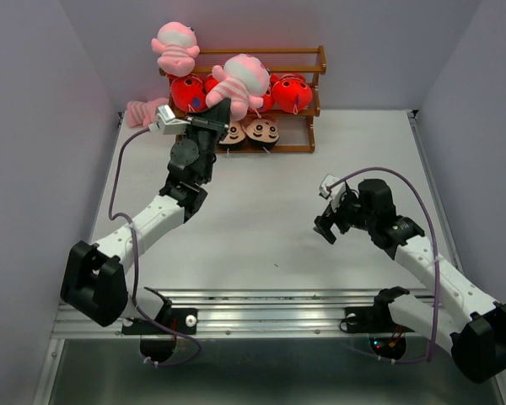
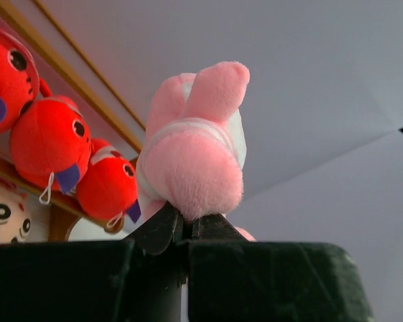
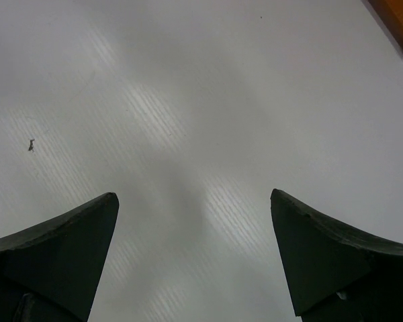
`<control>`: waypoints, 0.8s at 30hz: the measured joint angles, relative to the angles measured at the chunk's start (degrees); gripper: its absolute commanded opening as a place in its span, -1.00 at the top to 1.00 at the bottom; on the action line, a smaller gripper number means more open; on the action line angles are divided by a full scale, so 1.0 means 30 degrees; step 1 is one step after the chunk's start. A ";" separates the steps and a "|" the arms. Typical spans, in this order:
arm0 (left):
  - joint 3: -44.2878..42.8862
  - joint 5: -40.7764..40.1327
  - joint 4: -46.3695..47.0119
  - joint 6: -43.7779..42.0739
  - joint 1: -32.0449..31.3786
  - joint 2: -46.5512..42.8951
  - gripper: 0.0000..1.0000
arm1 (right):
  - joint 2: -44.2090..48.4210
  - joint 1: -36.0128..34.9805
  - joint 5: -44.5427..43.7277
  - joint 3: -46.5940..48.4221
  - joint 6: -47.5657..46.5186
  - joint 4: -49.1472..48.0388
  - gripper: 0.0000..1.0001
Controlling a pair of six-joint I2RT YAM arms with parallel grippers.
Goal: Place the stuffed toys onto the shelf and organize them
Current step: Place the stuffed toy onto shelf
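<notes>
Left claw point(image 2: 186, 223): clenched on the underside of a pink, white-banded plush frog-like toy point(image 2: 195, 161), which stands up out of its tips.
Held toy, place: directly above the left claw, at the front of the brown wooden three-tier slatted shelf point(image 1: 319, 61). We judge it not yet set on a rail.
Right claw point(image 3: 193, 196): released, jaws wide, nothing between them. Only bare white table point(image 1: 261, 228) lies beneath it, with the shelf well apart, ahead and to its left.
Shelf, top tier: a second pink striped plush point(image 1: 175, 46), beyond the left claw and to its left.
Shelf, middle tier: round red-orange plush fish point(image 1: 291, 93). We count three left of the claw in the wrist view and cannot confirm a fourth.
Shelf, bottom tier: black-haired plush boy dolls point(image 1: 261, 131), two showing below the left claw, just to its right. The arm may hide another.
Off the shelf: a third pink striped plush point(image 1: 139, 111), left of the left claw, beside the shelf end. We cannot tell what it rests on.
Progress: late, in our judgement. Fish and dolls are shelved. The held toy and the one beside the shelf remain, then tidying.
</notes>
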State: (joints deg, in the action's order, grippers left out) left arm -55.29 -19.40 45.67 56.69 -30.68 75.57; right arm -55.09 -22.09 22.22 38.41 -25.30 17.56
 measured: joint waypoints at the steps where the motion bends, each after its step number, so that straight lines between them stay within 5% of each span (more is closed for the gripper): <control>1: -0.0423 -0.0510 0.0393 0.0102 0.0022 0.0488 1.00 | 0.0029 0.0000 0.0277 0.0000 -0.0299 0.0146 -1.00; 24: -1.0280 -0.6732 0.4007 0.1632 0.0925 1.0972 1.00 | 0.0131 0.0000 0.1712 0.0000 -0.2142 0.1195 -1.00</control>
State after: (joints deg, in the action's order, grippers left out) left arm -86.13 -39.59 57.69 61.58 -27.90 108.49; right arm -54.70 -22.09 27.35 38.41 -31.73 21.15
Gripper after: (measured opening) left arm 0.077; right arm 0.998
